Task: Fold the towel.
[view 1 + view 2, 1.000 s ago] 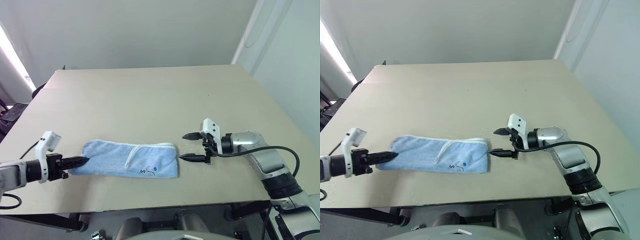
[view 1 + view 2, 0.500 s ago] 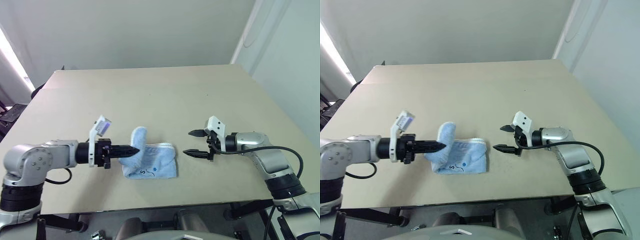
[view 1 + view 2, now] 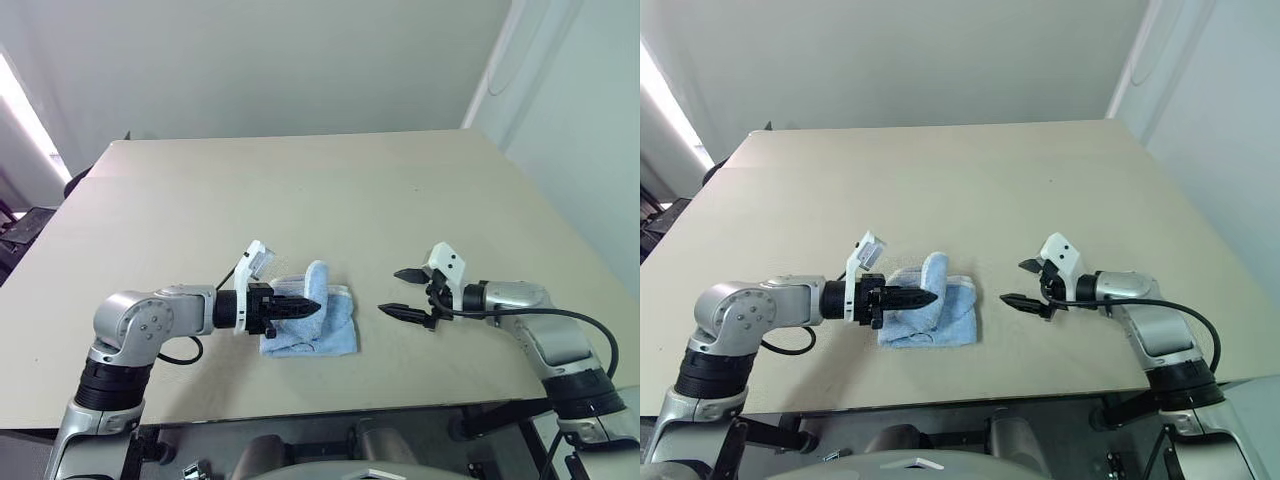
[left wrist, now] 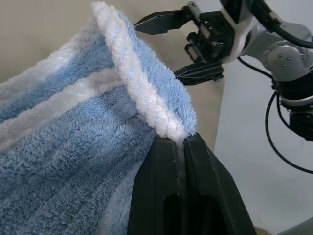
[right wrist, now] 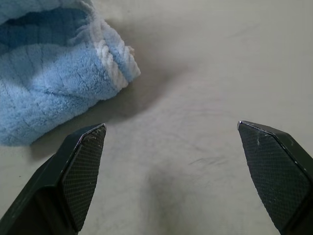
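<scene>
This looks like a bare test room or robotics lab rather than a home. A large, plain beige table with a matte top fills the middle of the scene and carries almost nothing. Beyond its far edge stands a blank, pale grey-white wall with no pictures or shelving. On the right a white vertical corner trim meets a second pale wall. At the far left, bright light streams in as from a window, with some dark equipment below it, too indistinct to identify.
</scene>
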You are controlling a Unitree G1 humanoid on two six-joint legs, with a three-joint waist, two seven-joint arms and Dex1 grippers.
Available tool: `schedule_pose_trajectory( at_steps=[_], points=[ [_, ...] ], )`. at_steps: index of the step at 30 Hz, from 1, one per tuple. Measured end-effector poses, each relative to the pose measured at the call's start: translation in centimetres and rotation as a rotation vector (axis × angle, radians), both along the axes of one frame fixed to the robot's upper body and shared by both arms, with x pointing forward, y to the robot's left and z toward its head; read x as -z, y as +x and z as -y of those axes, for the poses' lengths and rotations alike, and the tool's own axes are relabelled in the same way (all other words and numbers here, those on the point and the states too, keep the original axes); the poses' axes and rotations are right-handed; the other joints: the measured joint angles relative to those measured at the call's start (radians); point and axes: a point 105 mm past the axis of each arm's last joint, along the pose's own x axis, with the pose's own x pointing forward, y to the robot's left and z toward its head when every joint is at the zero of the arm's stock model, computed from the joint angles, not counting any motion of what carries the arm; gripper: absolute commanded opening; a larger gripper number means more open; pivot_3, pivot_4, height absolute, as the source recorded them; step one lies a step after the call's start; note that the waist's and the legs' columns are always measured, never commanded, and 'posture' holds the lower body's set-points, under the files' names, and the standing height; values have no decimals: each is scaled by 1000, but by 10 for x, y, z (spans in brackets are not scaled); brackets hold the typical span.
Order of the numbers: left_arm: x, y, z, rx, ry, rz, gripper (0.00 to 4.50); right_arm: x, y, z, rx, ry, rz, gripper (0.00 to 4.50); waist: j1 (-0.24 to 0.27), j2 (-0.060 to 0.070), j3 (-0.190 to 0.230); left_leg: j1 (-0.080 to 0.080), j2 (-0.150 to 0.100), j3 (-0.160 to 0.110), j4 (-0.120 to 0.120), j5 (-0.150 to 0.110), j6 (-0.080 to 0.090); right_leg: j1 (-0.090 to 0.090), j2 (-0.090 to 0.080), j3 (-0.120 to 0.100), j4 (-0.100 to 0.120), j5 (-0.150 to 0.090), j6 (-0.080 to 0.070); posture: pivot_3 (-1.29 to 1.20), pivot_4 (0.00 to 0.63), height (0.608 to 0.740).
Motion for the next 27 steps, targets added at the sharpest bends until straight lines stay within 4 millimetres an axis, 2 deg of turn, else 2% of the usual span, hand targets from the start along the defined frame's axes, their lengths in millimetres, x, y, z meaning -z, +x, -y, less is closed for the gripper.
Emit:
schedule_pose_trajectory(
  at_steps=[7,10,14,16,20,22,25,27],
  points=[
    [-5,-7,12,49,-43,31,3587,1,0,1,4,-12,2,4500,0,0,0,0,0,0,0,0,0,0,0,0,0,-1,-2,0,0,740],
    [-16,-2,12,35,-49,140,4482,2,0,1,4,-13,1,4500,0,0,0,0,0,0,0,0,0,0,0,0,0,-1,-2,0,0,740],
    [-27,7,2,-12,-21,278,4482,2,0,1,5,-13,1,4500,0,0,0,0,0,0,0,0,0,0,0,0,0,-1,-2,0,0,740],
    [-30,6,-9,-21,28,368,4482,2,0,1,7,-13,2,4500,-3,0,0,0,0,1,0,0,0,0,1,1,0,-1,-2,0,0,740],
    [-16,-7,-24,13,77,415,4482,5,1,1,18,-12,-1,4500,0,0,0,0,0,1,0,0,0,0,0,1,-1,-1,-2,0,0,740],
    [-5,-13,-20,35,72,433,4482,5,1,2,26,-11,1,4500,4,0,0,0,0,1,0,0,0,1,0,0,-1,-1,-2,0,0,740],
    [-3,-3,-2,-27,-58,510,4482,5,3,-1,29,1,12,4500,21,0,0,0,0,0,5,0,0,3,0,0,-2,0,0,0,0,740],
    [11,3,6,-38,-61,535,4482,5,3,-2,30,3,11,4500,26,1,0,0,0,1,8,-1,1,4,0,0,-1,1,0,0,0,740]
  ],
)
